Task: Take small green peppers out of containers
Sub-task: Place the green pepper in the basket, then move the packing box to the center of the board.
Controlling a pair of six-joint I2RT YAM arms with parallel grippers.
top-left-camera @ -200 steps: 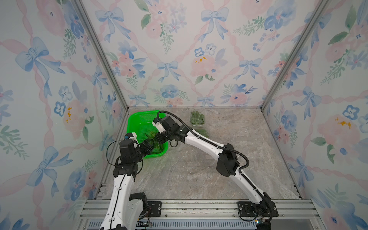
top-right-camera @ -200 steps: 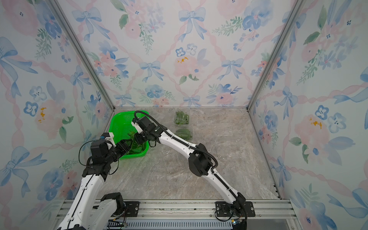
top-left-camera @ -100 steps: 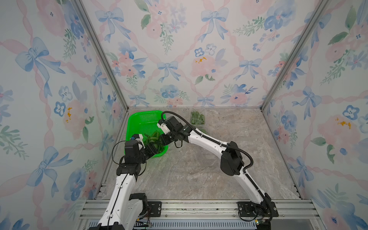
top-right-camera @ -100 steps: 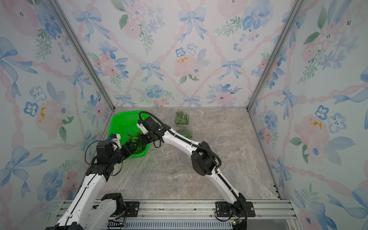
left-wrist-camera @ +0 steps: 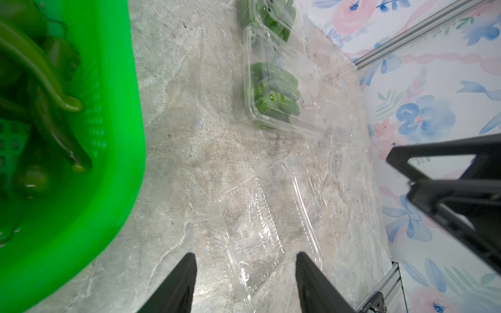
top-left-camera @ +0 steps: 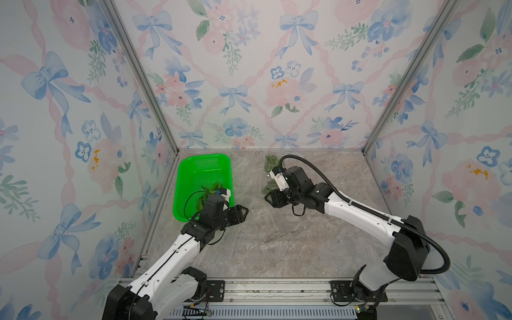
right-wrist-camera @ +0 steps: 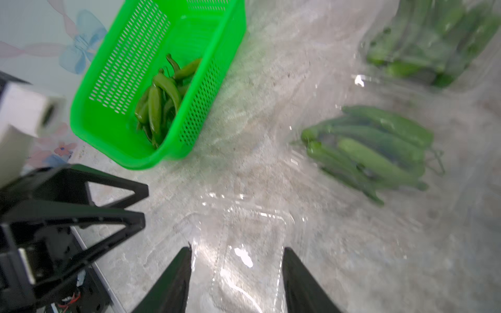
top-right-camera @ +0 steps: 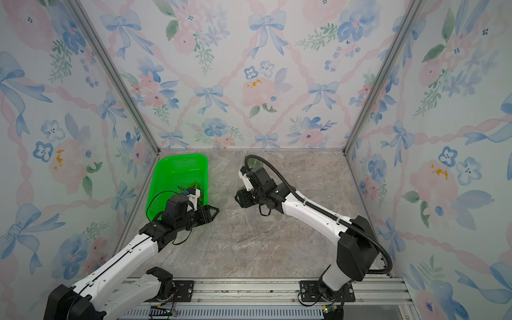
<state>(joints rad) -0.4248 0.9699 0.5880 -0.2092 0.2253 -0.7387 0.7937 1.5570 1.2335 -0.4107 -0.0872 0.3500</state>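
The left gripper (left-wrist-camera: 244,254) has its jaws parted with nothing between them. It hovers over the grey stone-look worktop (left-wrist-camera: 176,135), just beside the near end of the green basket (left-wrist-camera: 116,162). Facing it, the right gripper (right-wrist-camera: 236,248) also has its jaws spread and grasps nothing. In both top views the two grippers point at each other, near but apart.

On the worktop below and between them lies an empty container (left-wrist-camera: 257,216), clear, with nothing in it. As far as the wrist views show, neither arm touches it. Beyond it, toward the back wall, sits a second container (left-wrist-camera: 311,127) with a bunch of small green peppers (left-wrist-camera: 276,89) inside. Just behind that is a third container (left-wrist-camera: 250,35), also holding peppers.

A pile of loose peppers (right-wrist-camera: 160,100) lies in the near end of the basket, which stands against the left wall, well apart from the filled containers.
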